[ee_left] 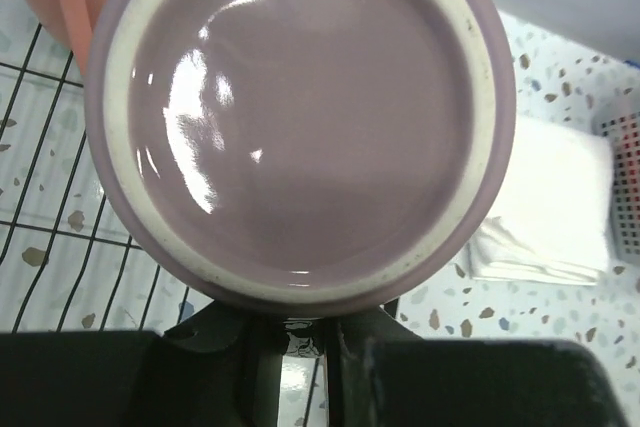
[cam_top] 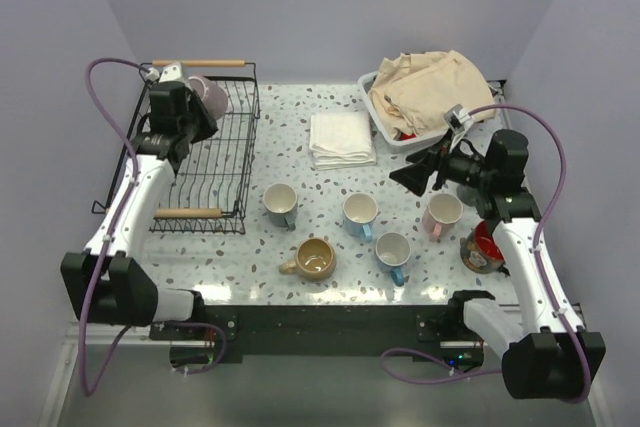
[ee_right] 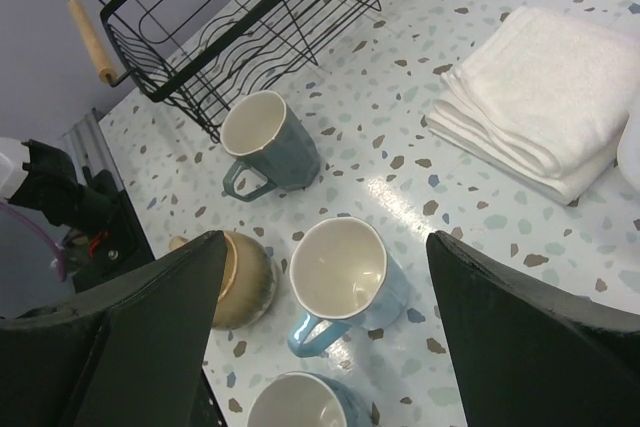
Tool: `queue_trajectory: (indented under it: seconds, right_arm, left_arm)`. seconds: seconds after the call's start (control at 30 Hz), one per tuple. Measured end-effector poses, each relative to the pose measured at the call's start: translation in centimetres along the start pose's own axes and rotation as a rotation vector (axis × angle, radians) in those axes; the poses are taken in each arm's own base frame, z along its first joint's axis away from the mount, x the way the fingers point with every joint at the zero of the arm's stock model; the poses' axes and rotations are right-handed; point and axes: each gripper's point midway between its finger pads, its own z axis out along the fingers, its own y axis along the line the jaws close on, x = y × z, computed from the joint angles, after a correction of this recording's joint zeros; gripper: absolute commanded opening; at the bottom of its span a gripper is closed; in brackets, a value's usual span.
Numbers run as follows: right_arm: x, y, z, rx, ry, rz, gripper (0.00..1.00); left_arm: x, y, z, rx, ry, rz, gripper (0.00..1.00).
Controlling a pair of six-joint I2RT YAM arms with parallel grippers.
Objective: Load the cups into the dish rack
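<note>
Mauve mug [ee_left: 300, 127] base fills the left wrist frame, clamped in the left gripper [ee_left: 292, 337] at the dish rack [cam_top: 250, 147] upper end, hiding most wires. Right gripper [ee_right: 322, 247] jaws stand apart above the light blue mug [ee_right: 345, 272]; a finger half hides the tan mug [ee_right: 240, 282].

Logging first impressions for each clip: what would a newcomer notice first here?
The glossy base of the mauve mug fills the left wrist view, gripped by the left claw at the far end of the dish rack. The right claw hangs wide open above the loose mugs, light blue mug centred in its view.
</note>
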Motion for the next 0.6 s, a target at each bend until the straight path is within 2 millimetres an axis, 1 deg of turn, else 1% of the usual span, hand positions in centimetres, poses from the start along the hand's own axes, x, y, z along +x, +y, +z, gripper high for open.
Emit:
queue_trajectory:
  seconds: [0.13, 0.23, 0.53, 0.6]
  right_arm:
    - [0.3, -0.4, 0.1, 0.011, 0.011, 0.001, 0.87]
    - [0.4, -0.6, 0.1, 0.024, 0.011, -0.006, 0.87]
    - [1.2, -1.5, 0.3, 0.040, 0.037, 0.004, 0.87]
    - [1.3, -1.7, 0.3, 0.050, 0.041, 0.005, 0.87]
  left_arm:
    - [2.0, 1.6, 3.3, -0.037, 0.091, 0.036, 0.00]
    - [3.3, 2.8, 5.1, -0.067, 0.141, 0.056, 0.00]
    - [6.0, 5.3, 10.8, -0.126, 0.230, 0.097, 0.00]
    - [6.3, 5.7, 12.3, -0.142, 0.243, 0.113, 0.00]
